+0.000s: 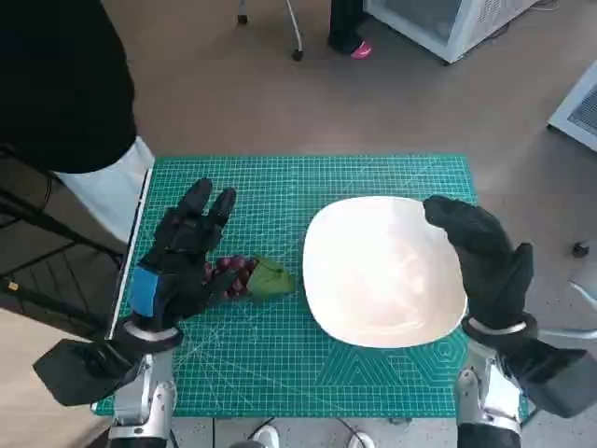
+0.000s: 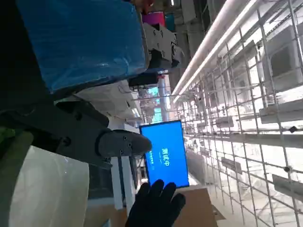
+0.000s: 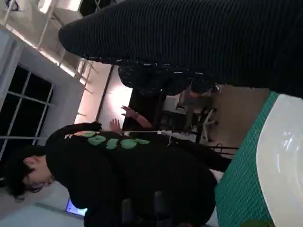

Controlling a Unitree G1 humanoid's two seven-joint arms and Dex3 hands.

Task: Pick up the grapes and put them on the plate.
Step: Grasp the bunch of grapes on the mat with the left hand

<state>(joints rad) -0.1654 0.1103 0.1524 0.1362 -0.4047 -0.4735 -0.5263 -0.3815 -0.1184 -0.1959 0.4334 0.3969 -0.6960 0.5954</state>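
Left hand (image 1: 182,257) spread, fingers apart, over the grapes (image 1: 244,277), not gripping yet. Right hand (image 1: 480,257) spread, empty, at the plate (image 1: 326,243) edge, probably steadying it.

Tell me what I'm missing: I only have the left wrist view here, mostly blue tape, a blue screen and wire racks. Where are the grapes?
Observer: In the head view the grapes lie on the green cutting mat, just left of the white plate, not on it.
Operator: Is the left hand holding them?
Observer: The left hand is over the bunch with its fingers spread, partly covering it; it is not gripping it.
Operator: And the right hand?
Observer: The right hand is over the plate's right edge, holding nothing that I can see.
Operator: Anyone nearby?
Observer: The right wrist view shows a person in a black top beyond the table.
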